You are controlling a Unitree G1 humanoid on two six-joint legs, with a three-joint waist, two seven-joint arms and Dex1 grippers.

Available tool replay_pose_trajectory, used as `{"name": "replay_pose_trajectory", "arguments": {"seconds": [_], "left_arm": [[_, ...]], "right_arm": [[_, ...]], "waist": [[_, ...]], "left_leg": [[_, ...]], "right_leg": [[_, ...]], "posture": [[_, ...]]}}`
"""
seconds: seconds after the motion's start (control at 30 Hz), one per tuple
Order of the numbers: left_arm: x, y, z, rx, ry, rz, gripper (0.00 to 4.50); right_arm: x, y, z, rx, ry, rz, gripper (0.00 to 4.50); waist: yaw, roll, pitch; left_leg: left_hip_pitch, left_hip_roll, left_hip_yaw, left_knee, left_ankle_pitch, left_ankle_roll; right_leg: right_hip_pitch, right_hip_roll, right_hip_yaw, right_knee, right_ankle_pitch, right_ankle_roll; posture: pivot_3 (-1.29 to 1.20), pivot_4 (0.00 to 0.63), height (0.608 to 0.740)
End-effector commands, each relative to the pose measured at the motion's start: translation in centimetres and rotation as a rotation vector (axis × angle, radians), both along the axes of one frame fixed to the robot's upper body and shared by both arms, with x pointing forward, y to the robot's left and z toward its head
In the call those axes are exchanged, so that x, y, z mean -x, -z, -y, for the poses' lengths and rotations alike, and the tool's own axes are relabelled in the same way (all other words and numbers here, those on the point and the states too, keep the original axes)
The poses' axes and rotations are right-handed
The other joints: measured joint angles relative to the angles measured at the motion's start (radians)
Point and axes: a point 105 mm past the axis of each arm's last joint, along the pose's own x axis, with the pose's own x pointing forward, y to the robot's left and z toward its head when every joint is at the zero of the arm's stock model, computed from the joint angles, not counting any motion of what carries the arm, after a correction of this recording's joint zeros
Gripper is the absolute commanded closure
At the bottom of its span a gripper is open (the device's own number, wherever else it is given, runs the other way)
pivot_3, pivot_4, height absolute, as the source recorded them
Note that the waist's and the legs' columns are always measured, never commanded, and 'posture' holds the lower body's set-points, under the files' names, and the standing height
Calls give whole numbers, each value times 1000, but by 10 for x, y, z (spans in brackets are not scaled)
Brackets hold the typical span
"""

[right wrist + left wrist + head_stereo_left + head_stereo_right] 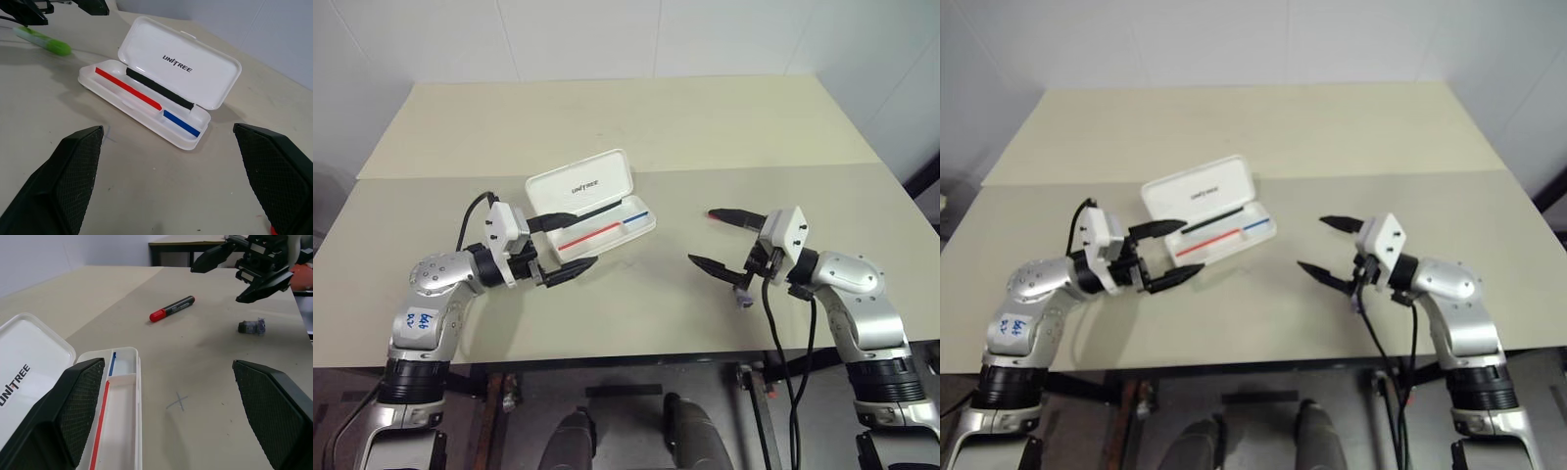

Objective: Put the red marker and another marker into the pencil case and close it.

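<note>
On matte beige surface [636, 127], between both arms: pencil case [591, 208], lying open. White hard glossy plastic, rectangular, rounded corners, lid hinged back and propped up, small dark "UNITREE" print inside the lid. Shallow tray divided into compartments, with a red stripe and a shorter blue stripe along one divider, black strip at the hinge side. Tray holds no markers.

Left pincer [570, 247]: wide open, holding nothing, hovering just beside the case's near left corner. Fingers [73, 406] black, wedge-shaped, tapering to points, inner pads with fine diamond-mesh texture.

Right pincer [717, 238]: likewise wide open, empty, well apart from the case on its right. Same black tapered fingers [73, 161], same knurled pads.

Red marker [172, 308]: slim cylinder, glossy red cap, black barrel with a pale label; lying flat on the surface under the right pincer, tilted, untouched.

Another marker [44, 41]: lime-green, chunky, slightly translucent body; lying flat on the surface near the left pincer, beyond the case's far end in the right wrist view, clear of the case.

Small grey-purple crumpled lump [252, 326] on the surface near the red marker; cannot tell what. Faint pencilled X mark [177, 402] on the surface beside the case.
</note>
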Motion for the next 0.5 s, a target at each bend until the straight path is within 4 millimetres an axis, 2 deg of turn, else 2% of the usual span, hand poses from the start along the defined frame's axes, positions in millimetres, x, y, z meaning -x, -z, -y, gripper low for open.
{"name": "replay_pose_trajectory", "arguments": {"seconds": [0.03, 0.27, 0.5], "left_arm": [[1, -9, -1, 16, -8, 39, 24], [-3, -10, 6, 0, 30, 33, 24], [-5, -8, 1, -14, 21, 28, 24]], "right_arm": [[0, -11, -5, 4, -25, 56, 0], [-1, -16, -14, -7, -49, 76, 0], [1, -15, -18, -9, -56, 70, 0]], "waist": [[-1, 0, 0], [0, 0, 0], [-1, 0, 0]], "left_leg": [[0, 0, 0, 0, 0, 0], [0, 0, 0, 0, 0, 0], [0, 0, 0, 0, 0, 0]], "right_leg": [[0, 0, 0, 0, 0, 0], [0, 0, 0, 0, 0, 0], [0, 0, 0, 0, 0, 0]], "posture": [[0, 150, 740], [0, 150, 740], [0, 150, 740]]}}
